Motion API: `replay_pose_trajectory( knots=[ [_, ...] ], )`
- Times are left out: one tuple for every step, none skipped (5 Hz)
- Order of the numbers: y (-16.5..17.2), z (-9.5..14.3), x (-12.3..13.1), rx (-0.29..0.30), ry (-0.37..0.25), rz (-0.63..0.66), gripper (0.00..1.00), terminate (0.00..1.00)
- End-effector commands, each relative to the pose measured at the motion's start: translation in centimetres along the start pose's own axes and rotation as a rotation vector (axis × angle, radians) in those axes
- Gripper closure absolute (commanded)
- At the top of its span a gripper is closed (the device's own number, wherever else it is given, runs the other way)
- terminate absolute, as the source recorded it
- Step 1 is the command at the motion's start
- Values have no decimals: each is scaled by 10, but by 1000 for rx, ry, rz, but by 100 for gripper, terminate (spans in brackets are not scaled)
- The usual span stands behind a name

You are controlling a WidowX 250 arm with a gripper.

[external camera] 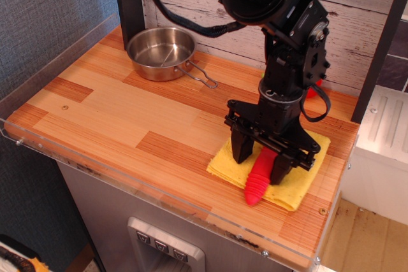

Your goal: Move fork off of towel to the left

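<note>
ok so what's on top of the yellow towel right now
The fork lies on the towel, red handle showing, its end past the towel's front edge. The gripper straddles it; the tines are hidden behind the gripper.

Over at the back left of the wooden tabletop [127, 113] we've got a shiny steel pan [160, 53] sitting upright, its wire handle [203, 78] pointing out to the right. Behind it we see a whitewashed plank wall [357, 23] with a dark post [129, 1] just by the pan. Along the table's left and front edges runs a clear plastic guard [57, 52], and there's a small panel of buttons [167, 251] on the grey front below.
</note>
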State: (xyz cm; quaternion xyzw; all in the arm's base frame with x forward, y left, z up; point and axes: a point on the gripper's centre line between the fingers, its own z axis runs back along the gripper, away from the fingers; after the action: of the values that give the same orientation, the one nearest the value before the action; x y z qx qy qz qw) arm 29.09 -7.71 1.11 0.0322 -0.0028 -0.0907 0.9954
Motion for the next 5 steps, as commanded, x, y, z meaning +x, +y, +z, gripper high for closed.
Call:
replay_pose_trajectory(
  knots=[
    [12,15,3,-24,-42,28,100,0],
    [13,25,3,-46,-65,25,100,0],
    [16,48,3,-57,-120,38,100,0],
    [27,74,-2,-76,-181,81,100,0],
    [59,76,-16,-81,-181,169,100,0]
  ],
)
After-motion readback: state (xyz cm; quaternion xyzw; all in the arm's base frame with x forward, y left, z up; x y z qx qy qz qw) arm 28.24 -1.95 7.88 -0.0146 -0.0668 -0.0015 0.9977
